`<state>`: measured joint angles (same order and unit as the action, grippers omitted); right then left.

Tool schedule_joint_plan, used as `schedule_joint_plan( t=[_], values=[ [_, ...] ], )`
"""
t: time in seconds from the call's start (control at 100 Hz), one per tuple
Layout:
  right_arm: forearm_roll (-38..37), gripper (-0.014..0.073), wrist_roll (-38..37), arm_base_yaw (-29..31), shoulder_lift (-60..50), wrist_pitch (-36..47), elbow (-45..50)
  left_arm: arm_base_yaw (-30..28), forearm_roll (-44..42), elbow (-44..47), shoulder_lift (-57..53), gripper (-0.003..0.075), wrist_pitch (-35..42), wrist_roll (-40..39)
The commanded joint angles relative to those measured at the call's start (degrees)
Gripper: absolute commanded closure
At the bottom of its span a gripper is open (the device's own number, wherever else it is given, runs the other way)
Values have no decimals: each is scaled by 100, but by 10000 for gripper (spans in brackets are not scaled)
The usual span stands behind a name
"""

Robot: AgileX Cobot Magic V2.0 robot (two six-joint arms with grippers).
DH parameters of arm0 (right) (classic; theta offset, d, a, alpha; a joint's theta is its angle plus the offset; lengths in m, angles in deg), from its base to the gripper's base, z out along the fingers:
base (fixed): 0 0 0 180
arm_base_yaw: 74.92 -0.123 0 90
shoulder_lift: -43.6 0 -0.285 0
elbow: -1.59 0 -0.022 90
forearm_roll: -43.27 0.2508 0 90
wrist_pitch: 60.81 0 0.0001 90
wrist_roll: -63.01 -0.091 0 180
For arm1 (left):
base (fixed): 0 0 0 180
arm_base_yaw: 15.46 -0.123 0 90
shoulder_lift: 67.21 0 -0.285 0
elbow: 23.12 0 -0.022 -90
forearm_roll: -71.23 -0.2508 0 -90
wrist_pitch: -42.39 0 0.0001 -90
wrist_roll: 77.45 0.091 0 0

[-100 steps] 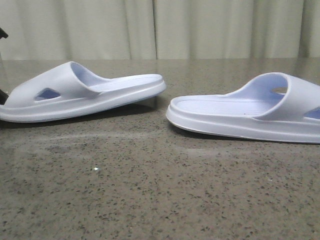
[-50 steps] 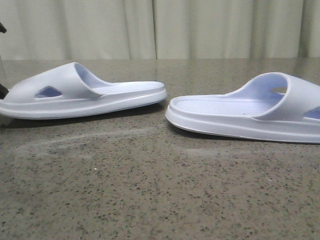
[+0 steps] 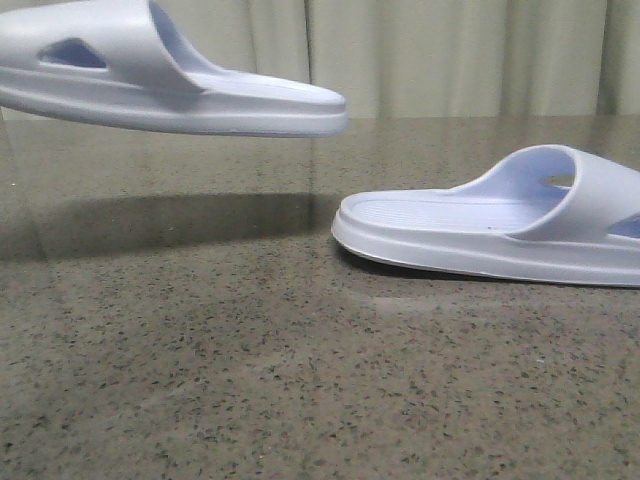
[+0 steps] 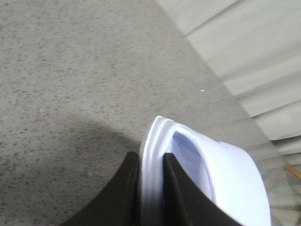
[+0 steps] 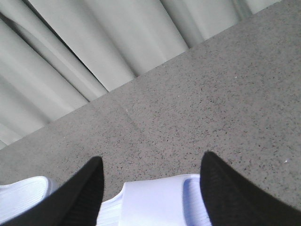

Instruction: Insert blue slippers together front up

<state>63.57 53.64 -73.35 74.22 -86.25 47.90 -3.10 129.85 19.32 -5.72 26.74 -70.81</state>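
The left blue slipper (image 3: 170, 80) hangs in the air at the upper left of the front view, roughly level, with its shadow on the table below. My left gripper (image 4: 150, 157) is shut on the rim of its thick sole (image 4: 225, 174). The right blue slipper (image 3: 480, 235) lies flat on the table at the right, strap toward the right edge. My right gripper (image 5: 151, 157) is open, its two fingers spread above this slipper's wide strap (image 5: 150, 202) without touching it. Neither gripper shows in the front view.
The speckled grey stone table (image 3: 300, 380) fills the front view. A pale pleated curtain (image 3: 450, 50) hangs behind its far edge.
The left slipper has risen from the table into the air in my left gripper. The right slipper has not moved.
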Motion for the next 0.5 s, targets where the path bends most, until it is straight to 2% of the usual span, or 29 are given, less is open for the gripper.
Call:
schedule_joint_plan(
  t=[0.0,0.14,0.36,0.49],
  values=[
    [-20,209,41,33,122,473,-131,51,207,-137,-271,691,42,20],
    [-20,209,24,33,416,447,112,51,207,-137,-396,691,42,20],
    [12,209,-707,33,1024,1030,581,51,207,-137,-405,691,-69,67],
    [256,209,-747,33,1441,1111,636,51,207,-137,-405,691,-131,67]
  ],
)
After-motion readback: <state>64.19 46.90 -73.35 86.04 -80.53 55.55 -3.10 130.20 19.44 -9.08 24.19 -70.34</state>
